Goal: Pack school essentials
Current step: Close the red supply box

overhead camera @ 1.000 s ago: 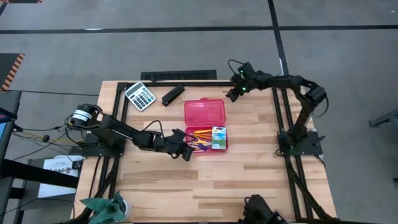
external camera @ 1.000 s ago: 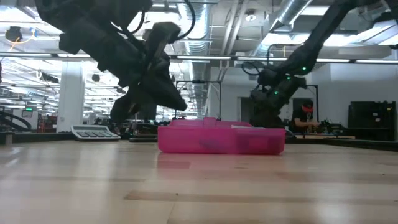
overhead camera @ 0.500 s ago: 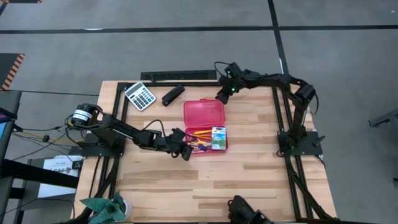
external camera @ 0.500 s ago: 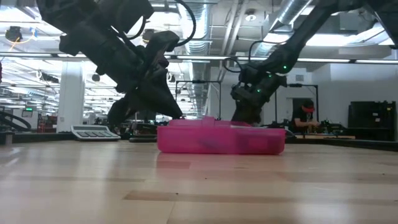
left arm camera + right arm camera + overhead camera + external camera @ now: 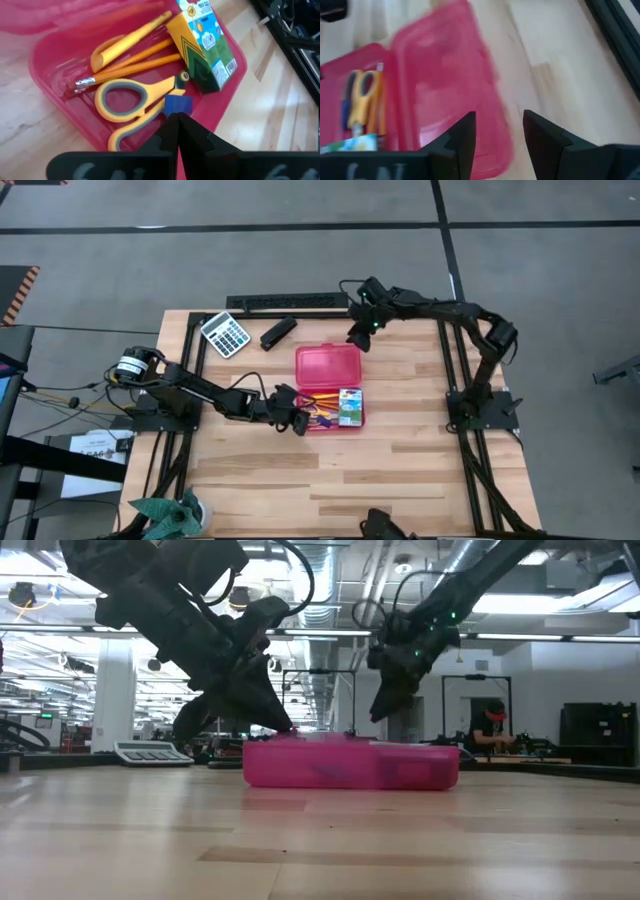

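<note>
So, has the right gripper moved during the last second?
Yes. In the high view the right gripper has shifted left along the table's far edge, toward the black stapler, and now hangs near the pink case's open lid.

You've got yellow-handled scissors (image 5: 131,107), two orange pencils (image 5: 127,65), a yellow pen (image 5: 131,39), a blue piece (image 5: 178,104) and a green-and-white packet (image 5: 202,45) (on edge) lying in the open pink case (image 5: 52,90)

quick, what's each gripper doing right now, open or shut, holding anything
Left gripper: shut, empty, at the pink case.
Right gripper: open, empty, above the case lid.
</note>
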### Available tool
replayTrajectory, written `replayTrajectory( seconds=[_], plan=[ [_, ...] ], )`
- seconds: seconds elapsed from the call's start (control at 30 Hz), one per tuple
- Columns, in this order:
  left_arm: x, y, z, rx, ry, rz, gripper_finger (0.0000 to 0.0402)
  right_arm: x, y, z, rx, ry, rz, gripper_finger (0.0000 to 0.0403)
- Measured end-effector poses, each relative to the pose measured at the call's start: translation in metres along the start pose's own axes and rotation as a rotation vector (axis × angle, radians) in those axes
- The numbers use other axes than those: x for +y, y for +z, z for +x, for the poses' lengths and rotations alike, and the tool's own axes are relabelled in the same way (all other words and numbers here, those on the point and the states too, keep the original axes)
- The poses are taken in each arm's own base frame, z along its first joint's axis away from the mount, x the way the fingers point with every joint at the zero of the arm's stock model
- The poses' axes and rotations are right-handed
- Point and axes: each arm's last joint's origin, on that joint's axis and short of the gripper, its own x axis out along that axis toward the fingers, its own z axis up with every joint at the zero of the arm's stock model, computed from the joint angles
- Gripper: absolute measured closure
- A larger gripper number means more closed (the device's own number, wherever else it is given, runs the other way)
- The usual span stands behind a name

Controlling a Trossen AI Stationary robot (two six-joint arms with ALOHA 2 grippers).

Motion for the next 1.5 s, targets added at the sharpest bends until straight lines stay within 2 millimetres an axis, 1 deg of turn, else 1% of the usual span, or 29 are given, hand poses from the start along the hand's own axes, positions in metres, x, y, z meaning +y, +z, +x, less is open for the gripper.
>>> replayTrajectory(
  seconds=[0.2,0.23,0.3,0.37,0.43,0.6,0.67,0.8,0.9,1.07,1.17,1.27,1.37,1.5],
  plan=[
    [0.000,0.001,0.000,-0.023,0.014,-0.002,0.0401,0.030,0.008,-0.012,0.000,0.034,-0.071,0.0234],
    [0.000,0.001,0.000,-0.022,0.014,-0.001,0.0401,0.034,0.010,-0.013,0.000,0.019,-0.091,0.0235],
    [0.000,0.000,0.000,-0.020,0.012,-0.001,0.0401,0.037,0.012,-0.013,0.013,-0.085,-0.128,0.0236],
    [0.000,0.000,0.000,-0.017,0.010,0.001,0.0401,0.032,0.014,-0.013,0.011,-0.203,-0.160,0.0238],
    [0.000,-0.001,0.000,-0.016,0.009,0.002,0.0401,0.023,0.015,-0.010,0.001,-0.269,-0.168,0.0240],
    [0.000,-0.001,0.000,-0.014,0.016,0.015,0.0401,-0.002,0.002,0.015,0.094,-0.259,-0.083,0.0244],
    [0.001,-0.001,0.000,-0.009,0.026,0.018,0.0401,-0.006,0.000,0.026,0.127,-0.246,-0.069,0.0245],
    [0.003,-0.002,0.000,-0.002,0.041,0.027,0.0401,-0.012,-0.003,0.040,0.175,-0.227,-0.051,0.0244],
    [0.004,-0.003,0.000,0.002,0.058,0.031,0.0401,-0.014,-0.003,0.044,0.181,-0.223,-0.049,0.0243],
    [0.007,-0.004,-0.001,0.009,0.092,0.037,0.0401,-0.012,-0.006,0.049,0.202,-0.193,-0.054,0.0247],
    [0.009,-0.004,-0.001,0.015,0.103,0.041,0.0401,-0.011,-0.001,0.046,0.182,-0.193,-0.067,0.0250],
    [0.010,-0.005,-0.001,0.020,0.114,0.046,0.0401,-0.009,0.011,0.038,0.149,-0.202,-0.076,0.0252],
    [0.010,-0.005,-0.001,0.015,0.119,0.047,0.0401,-0.006,0.018,0.032,0.168,-0.194,-0.091,0.0253],
    [0.010,-0.005,-0.001,0.012,0.122,0.055,0.0401,0.002,0.023,0.034,0.168,-0.184,-0.150,0.0253]
  ],
)
